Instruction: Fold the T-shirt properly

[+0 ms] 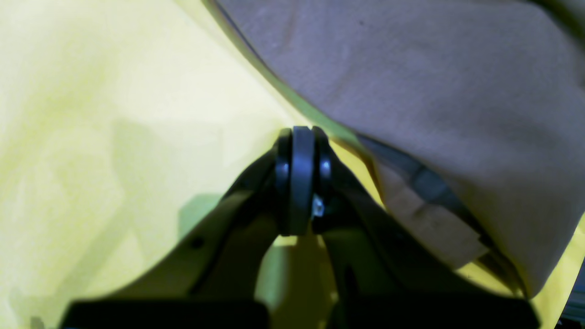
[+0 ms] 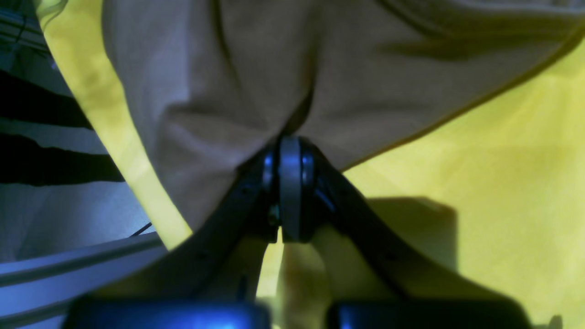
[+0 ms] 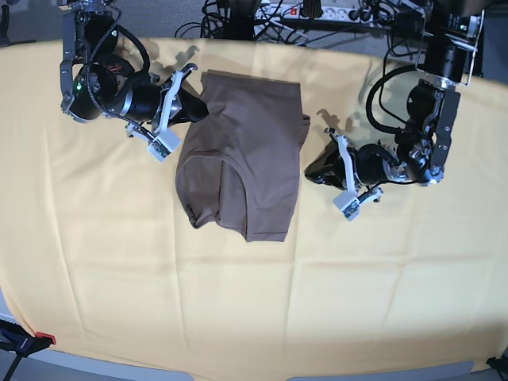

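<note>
The taupe-brown T-shirt [image 3: 246, 159] lies partly folded on the yellow cloth, longer than it is wide, with a rumpled lower left corner. My right gripper [image 3: 200, 107] is at the shirt's upper left corner. In the right wrist view it [image 2: 290, 139] is shut, and the creases of the T-shirt [image 2: 219, 91] run together at its tip, so it pinches the fabric. My left gripper [image 3: 311, 173] moves above the table beside the shirt's right edge. In the left wrist view it [image 1: 299, 132] is shut over yellow cloth, right next to the T-shirt [image 1: 434, 91], with nothing in it.
The large yellow cloth [image 3: 238, 302] covers the whole table. Cables and a power strip [image 3: 302, 12] lie behind the far edge. A red clamp [image 3: 44, 339] sits at the near left corner, where the table edge shows.
</note>
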{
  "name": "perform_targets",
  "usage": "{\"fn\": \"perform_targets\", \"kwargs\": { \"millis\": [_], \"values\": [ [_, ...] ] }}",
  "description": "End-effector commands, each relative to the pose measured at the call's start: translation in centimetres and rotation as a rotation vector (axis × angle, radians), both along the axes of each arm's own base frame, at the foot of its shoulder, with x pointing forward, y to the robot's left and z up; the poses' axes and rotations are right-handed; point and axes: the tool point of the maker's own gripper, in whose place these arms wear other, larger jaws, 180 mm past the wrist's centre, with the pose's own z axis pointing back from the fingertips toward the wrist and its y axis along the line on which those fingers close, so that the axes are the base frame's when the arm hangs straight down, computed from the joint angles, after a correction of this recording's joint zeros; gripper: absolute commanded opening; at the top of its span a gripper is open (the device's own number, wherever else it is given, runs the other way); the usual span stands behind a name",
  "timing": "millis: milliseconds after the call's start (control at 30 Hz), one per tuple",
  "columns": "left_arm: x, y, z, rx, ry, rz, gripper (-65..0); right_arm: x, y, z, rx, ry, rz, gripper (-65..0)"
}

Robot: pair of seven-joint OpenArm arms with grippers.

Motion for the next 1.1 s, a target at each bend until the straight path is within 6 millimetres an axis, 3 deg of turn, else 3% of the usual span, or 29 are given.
{"fn": "perform_targets", "kwargs": {
  "millis": [0, 133, 267, 467, 567, 733, 933, 1067],
  "values": [
    [0.6, 1.1, 0.6, 0.033, -0.024, -0.003, -65.0, 0.6, 0.4, 1.2, 0.039, -0.037, 0.003, -65.0],
    [0.8, 0.7, 3.0, -0.05, -0.013, -0.013, -65.0, 1.9, 0.6, 3.8, 0.174, -0.088, -0.048, -65.0],
    [0.4, -1.3, 7.3, -0.18, -0.039, -0.063, -65.0, 3.2, -1.2, 6.8, 0.28, -0.147, -0.127, -65.0],
    [-2.2, -3.8, 11.0, -0.257, -0.06, -0.194, -65.0, 3.0, -3.6, 8.9, 0.377, -0.132, -0.167, -65.0],
    [-3.4, -4.5, 11.7, -0.26, -0.063, -0.241, -65.0, 2.2, -5.0, 9.4, 0.387, -0.109, -0.165, -65.0],
    [-5.9, -4.9, 11.2, -0.258, -0.047, -0.267, -65.0, 1.7, -8.1, 10.0, 0.326, -0.157, -0.252, -65.0],
    [-8.6, -3.9, 12.4, -0.266, -0.093, -0.229, -65.0, -1.5, -8.5, 12.2, 0.205, -0.238, -0.247, -65.0],
    [-11.0, -2.4, 12.8, -0.233, -0.11, -0.18, -65.0, -4.4, -9.1, 12.3, 0.122, -0.22, -0.259, -65.0]
  ]
}}
